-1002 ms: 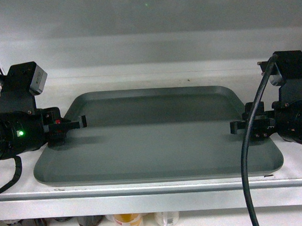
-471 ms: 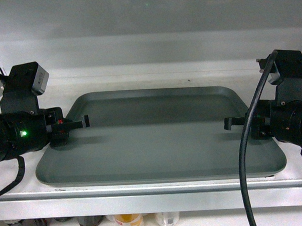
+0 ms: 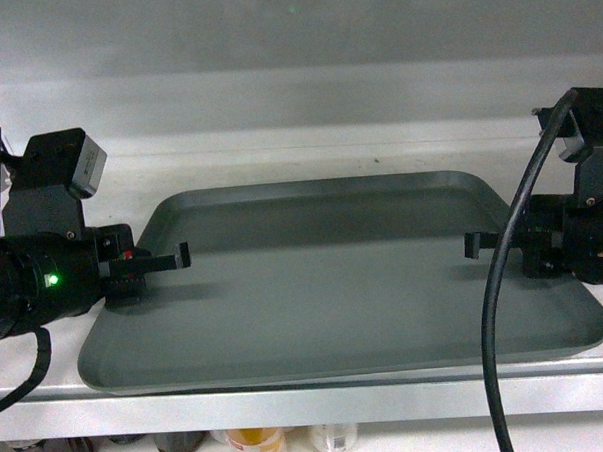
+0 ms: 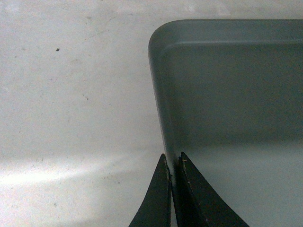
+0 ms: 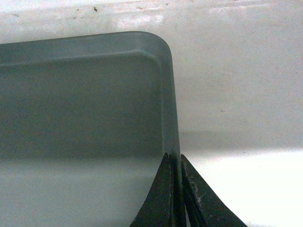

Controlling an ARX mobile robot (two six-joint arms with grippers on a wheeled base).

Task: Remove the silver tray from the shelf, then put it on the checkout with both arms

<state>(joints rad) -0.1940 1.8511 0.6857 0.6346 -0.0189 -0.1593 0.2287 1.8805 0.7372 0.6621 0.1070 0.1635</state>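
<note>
The silver tray (image 3: 334, 285) lies flat on the shelf (image 3: 309, 404), its near edge at the front lip. The left pincer (image 4: 173, 189) pinches the tray's left rim, the right pincer (image 5: 175, 194) its right rim, both pressed tight on the thin wall. Since a second ago the tray has come forward and slightly rightward. Behind stands the white back panel (image 3: 295, 86).

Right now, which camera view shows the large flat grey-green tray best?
The head view: it shows the whole grey-green tray, rim to rim, on the white shelf. Each wrist view shows only one rounded far corner and the side rim where that gripper clamps it.
</note>
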